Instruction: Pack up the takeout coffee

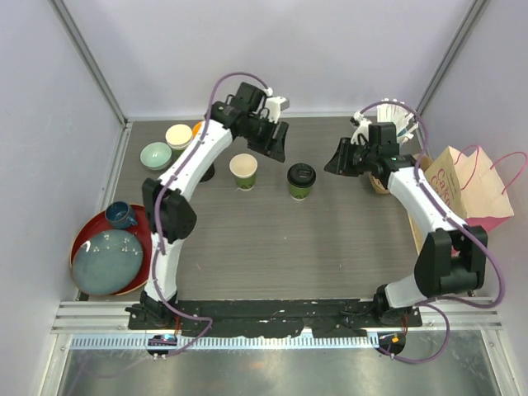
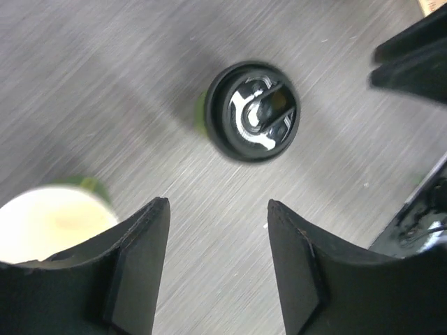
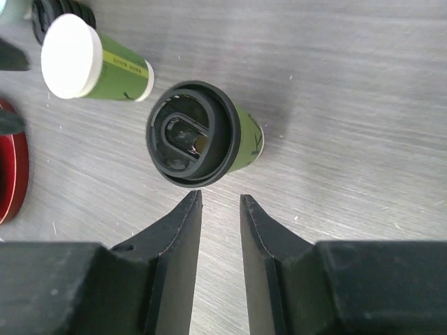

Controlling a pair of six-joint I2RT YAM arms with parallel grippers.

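Note:
Two dark-green paper cups stand mid-table. One takeout coffee cup (image 1: 301,181) wears a round black lid (image 2: 253,112) (image 3: 195,132). To its left stands the other cup (image 1: 243,171) (image 3: 91,59) (image 2: 49,223), uncovered, its white inside showing. My left gripper (image 1: 275,143) (image 2: 218,209) hangs above and behind the cups, open, with only bare table between its fingers. My right gripper (image 1: 335,161) (image 3: 221,199) hovers just right of the lidded cup with its jaws slightly open and empty, tips close to the lid's rim without touching it.
A tan and pink paper bag (image 1: 466,186) stands at the right edge. White straws (image 1: 396,111) rise behind my right arm. At the left are small bowls (image 1: 157,155), a blue mug (image 1: 121,215) and a red tray (image 1: 87,231) holding a blue plate. A dark stack (image 3: 59,14) sits beside the open cup.

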